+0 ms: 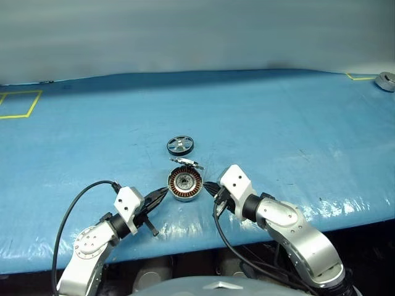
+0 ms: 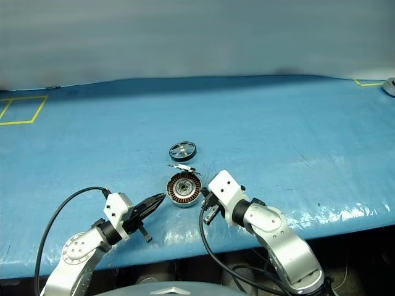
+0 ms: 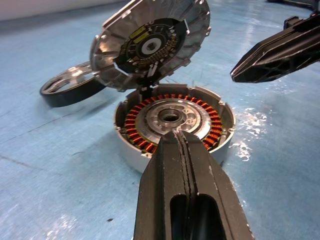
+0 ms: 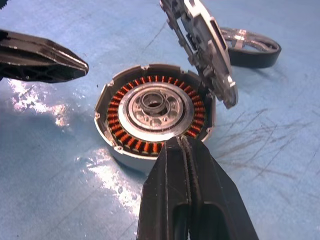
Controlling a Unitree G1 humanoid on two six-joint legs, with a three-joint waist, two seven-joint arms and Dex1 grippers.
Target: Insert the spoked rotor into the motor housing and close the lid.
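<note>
- The housing sits flat on the blue table, between the two grippers and close to the table's near edge.
- Inside it a ring of copper windings runs around a silver hub with a dark central hole.
- The lid stands tilted open at the housing's far rim, hinged or propped there; its inner face, with a dark round board, looks toward the left gripper.
- The spoked rotor, a dark ring with silver spokes, lies flat on the table just beyond the lid, apart from the housing.
- The left gripper points down at the housing from the robot's left. Its jaws are pressed together with nothing between them, and the tip is just short of the housing's wall.
- In the left wrist view that tip overlaps the near rim; whether it touches, I cannot tell.
- The right gripper points down and leftward at the housing from the other side. Its jaws are also together and empty, with the tip just beside the near rim.
- Each wrist view also catches the other gripper's black fingers across the housing.
- A black cable loops from the left wrist.
- Yellow tape marks a square at the table's far left, and another small silver part lies at the far right corner.
</note>
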